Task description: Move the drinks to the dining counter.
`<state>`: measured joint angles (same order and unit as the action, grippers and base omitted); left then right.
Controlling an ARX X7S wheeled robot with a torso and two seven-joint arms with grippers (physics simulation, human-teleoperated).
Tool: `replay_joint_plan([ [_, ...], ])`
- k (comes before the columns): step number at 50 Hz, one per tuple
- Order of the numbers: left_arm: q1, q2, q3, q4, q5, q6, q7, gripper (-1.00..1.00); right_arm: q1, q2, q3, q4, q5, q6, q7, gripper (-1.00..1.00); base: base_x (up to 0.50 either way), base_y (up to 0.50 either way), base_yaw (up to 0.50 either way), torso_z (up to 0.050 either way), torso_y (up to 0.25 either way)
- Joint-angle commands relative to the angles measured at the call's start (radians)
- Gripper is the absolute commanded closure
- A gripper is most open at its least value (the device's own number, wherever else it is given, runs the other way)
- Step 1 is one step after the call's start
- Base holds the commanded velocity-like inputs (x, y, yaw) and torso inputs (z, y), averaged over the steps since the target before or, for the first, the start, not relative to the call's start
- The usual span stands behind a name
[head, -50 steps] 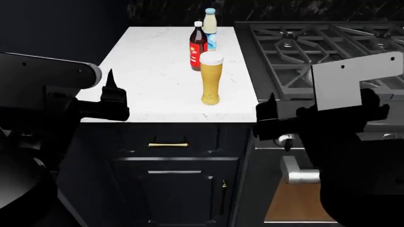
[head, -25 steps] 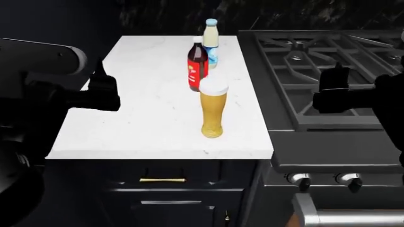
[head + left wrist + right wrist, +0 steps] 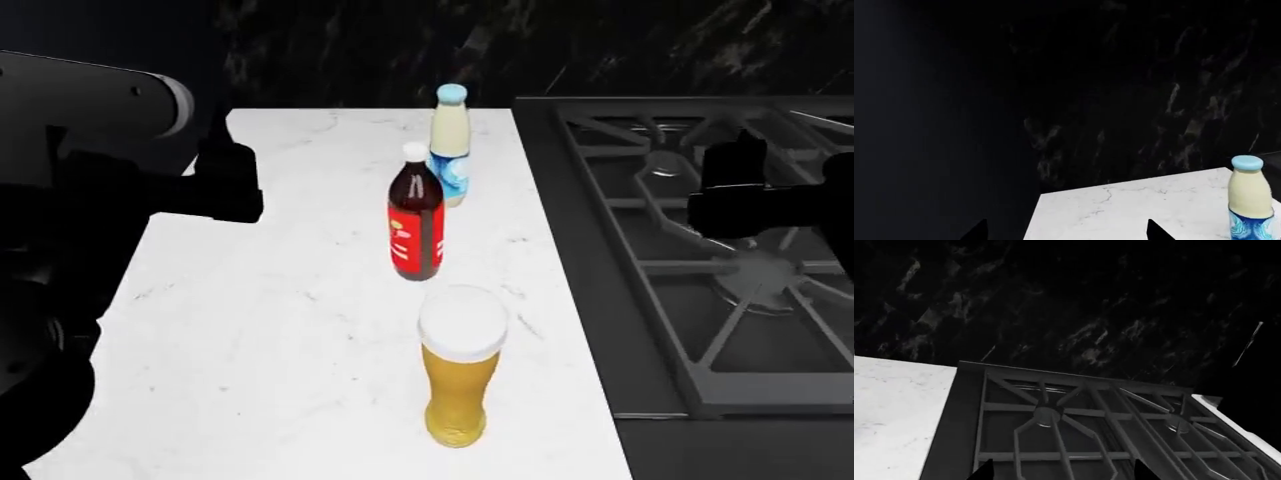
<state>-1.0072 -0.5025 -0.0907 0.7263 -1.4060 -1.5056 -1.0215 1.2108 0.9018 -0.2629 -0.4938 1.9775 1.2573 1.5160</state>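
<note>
While the left gripper (image 3: pixel 220 175) hovers over the near-left part of the white countertop (image 3: pixel 267 330), its wrist view shows two fingertips set well apart with nothing between them, so it is open and empty. The right gripper (image 3: pixel 731 185) hangs over the gas stove (image 3: pixel 721 260), its tips likewise spread and bare.

All three drinks stand upright in a row on this narrow top: the beer glass (image 3: pixel 459 365) nearest, the cola bottle (image 3: pixel 415 225) behind it, the cream bottle (image 3: pixel 450 145) farthest back. None is at the dining counter, which is out of view.

My worry is the beer glass: tall, full, open-topped (and closest to the front edge). A sideways nudge from an arm reaching past for the bottles could likely tip or spill it. Behind everything runs a dark veined wall (image 3: pixel 1134 100).
</note>
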Motion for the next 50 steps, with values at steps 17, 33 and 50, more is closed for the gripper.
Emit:
replay_joint_plan([
  [17,-0.009,-0.046,0.04,-0.017,-0.062,0.055,-0.054,-1.0,-0.015,0.074,-0.091,-0.012,0.037,-0.041,0.009,-1.0,0.09,0.0,0.0,0.0,0.001],
  [33,-0.002,-0.066,0.058,-0.017,-0.071,0.083,-0.058,-1.0,-0.26,0.171,0.153,-0.133,0.26,-0.062,-0.362,-1.0,0.0,0.0,0.0,0.0,0.0],
  [50,-0.007,-0.089,0.072,-0.018,-0.098,0.105,-0.081,-1.0,-0.452,0.23,0.404,-0.171,0.253,0.022,-0.513,-1.0,0.0,0.0,0.0,0.0,0.0],
])
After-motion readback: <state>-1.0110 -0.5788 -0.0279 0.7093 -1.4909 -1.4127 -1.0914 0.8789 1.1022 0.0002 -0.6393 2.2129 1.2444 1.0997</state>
